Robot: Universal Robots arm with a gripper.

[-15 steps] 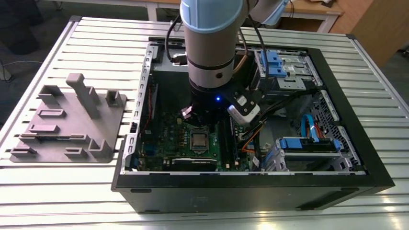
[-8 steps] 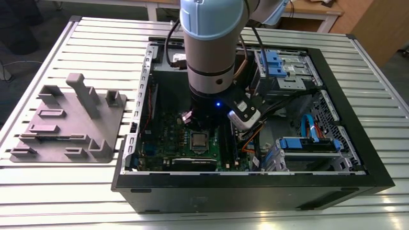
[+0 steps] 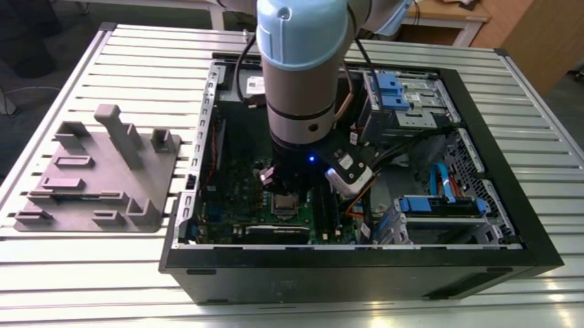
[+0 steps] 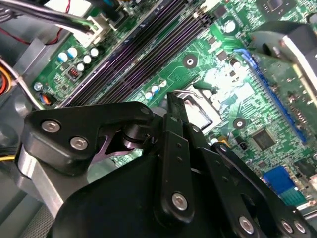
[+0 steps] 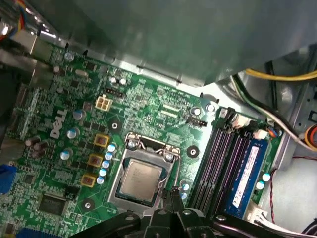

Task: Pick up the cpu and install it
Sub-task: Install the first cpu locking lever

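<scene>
The cpu (image 5: 141,181) is a small silvery-grey square lying flat inside the metal socket frame (image 5: 125,148) on the green motherboard (image 5: 153,109). In the exterior view the cpu (image 3: 286,202) shows just below my black gripper (image 3: 288,183), which hangs low inside the open computer case. My gripper (image 5: 172,197) has its thin fingers pressed together, shut on nothing, with the tips at the socket's edge beside the cpu. In the second wrist view the gripper (image 4: 173,103) points at the brightly lit socket (image 4: 200,106).
Dark memory slots (image 5: 223,158) run beside the socket. Cables (image 5: 277,77) and drive bays (image 3: 411,102) crowd the case on the exterior view's right. A grey plastic tray (image 3: 91,178) with upright blocks sits on the slatted table (image 3: 137,55), at the exterior view's left.
</scene>
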